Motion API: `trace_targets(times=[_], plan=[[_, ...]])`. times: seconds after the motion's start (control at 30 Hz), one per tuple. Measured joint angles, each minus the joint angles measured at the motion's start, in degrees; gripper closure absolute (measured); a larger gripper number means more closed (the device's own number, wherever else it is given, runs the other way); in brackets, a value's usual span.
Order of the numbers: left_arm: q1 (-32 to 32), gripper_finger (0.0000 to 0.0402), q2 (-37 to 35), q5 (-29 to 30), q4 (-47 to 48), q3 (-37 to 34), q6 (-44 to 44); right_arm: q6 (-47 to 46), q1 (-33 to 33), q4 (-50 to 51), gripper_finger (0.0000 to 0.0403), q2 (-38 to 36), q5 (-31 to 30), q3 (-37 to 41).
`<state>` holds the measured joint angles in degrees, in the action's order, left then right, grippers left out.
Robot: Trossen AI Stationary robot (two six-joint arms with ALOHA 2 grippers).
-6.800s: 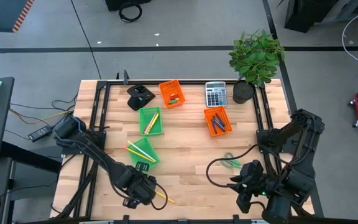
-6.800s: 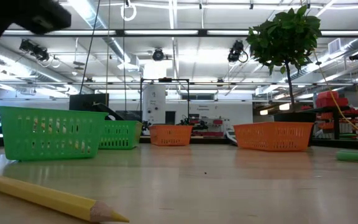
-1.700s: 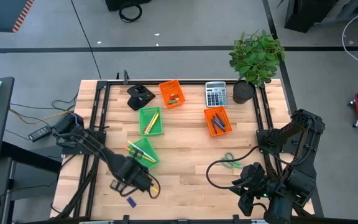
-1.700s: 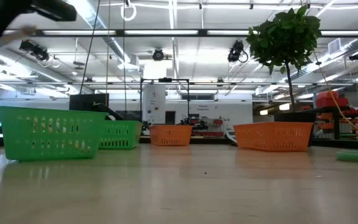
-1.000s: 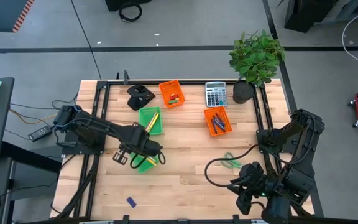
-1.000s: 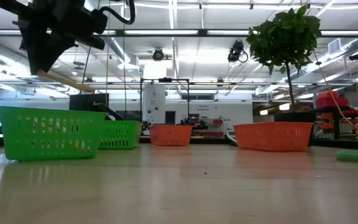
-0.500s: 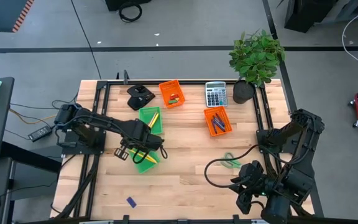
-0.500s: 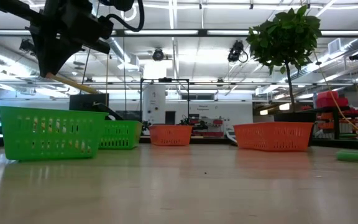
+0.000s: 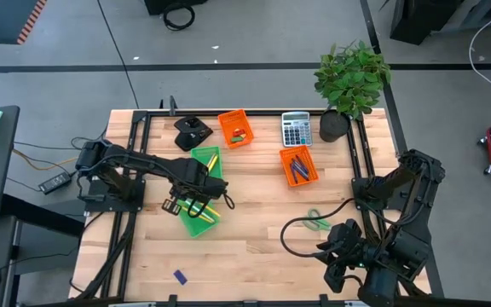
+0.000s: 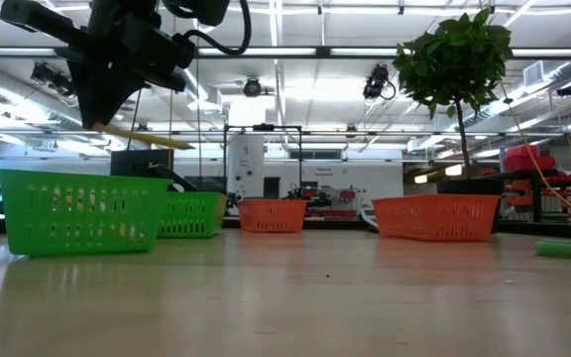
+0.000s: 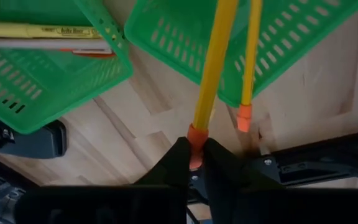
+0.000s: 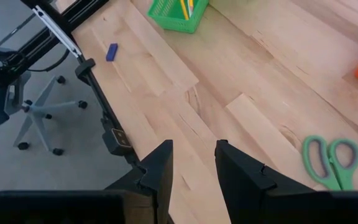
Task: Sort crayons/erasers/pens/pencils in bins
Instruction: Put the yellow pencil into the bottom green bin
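Left pincer (image 11: 194,163) clamped on pencil (image 11: 213,68) by its orange end | centre-left of high view, over green bin (image 9: 198,216) | pencil: light, stiff, slick; end grip likely lets it swing, mid-shaft steadier | right pincer (image 12: 193,163) apart, lower right, idle

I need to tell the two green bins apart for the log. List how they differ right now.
1. Position: the near green bin sits closer to the table's front edge; the far green bin lies toward the back.
2. Pose: the near green bin is turned askew; the far green bin sits nearly square to the table.
3. Activity: the left gripper holds a pencil above the near green bin; the left wrist hovers over the front of the far one.

Both are green slotted trays; the near one holds a yellow pencil, the far one a yellow highlighter and a pale pen.
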<state>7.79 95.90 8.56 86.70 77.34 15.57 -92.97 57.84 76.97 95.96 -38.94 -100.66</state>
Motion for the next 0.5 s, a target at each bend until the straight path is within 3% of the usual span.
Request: trace_targets(times=[0.37, 0.5], plan=[[-0.02, 0.0358, 0.0, 0.02, -0.49, 0.0, 1.82, -0.76, 0.02, 0.0, 0.0276, 0.0, 0.0, 0.0], [-0.02, 0.036, 0.0, 0.59, 3.43, 0.0, 1.76, -0.85, 0.02, 0.0, 0.0276, 0.0, 0.0, 0.0]])
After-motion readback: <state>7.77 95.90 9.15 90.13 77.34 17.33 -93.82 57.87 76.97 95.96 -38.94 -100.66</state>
